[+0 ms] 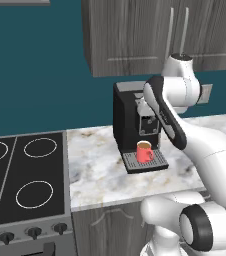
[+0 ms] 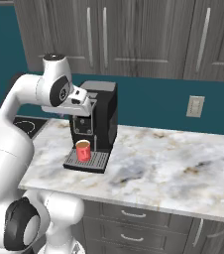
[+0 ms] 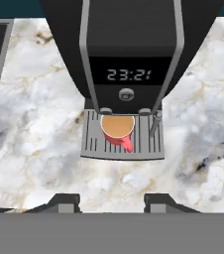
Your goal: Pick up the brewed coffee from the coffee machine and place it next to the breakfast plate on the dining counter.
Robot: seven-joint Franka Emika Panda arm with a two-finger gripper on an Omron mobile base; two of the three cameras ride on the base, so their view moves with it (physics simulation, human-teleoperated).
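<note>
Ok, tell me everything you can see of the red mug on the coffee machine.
The red mug is small, round and glossy, like glazed ceramic, filled near the rim with light brown coffee. It stands upright on the grey grated drip tray of the black coffee machine, just under the spout and the display. Its single handle sticks out toward the tray's front edge, facing the hand camera. Nothing but the tray touches it; the end effector is apart from it.

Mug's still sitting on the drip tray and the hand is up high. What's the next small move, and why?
Probably lower the gripper toward the red mug and line up on it. The mug stands upright on the coffee machine's grated drip tray, full of coffee, handle pointing at the hand. The fingers are parted and empty, well short of it.
</note>
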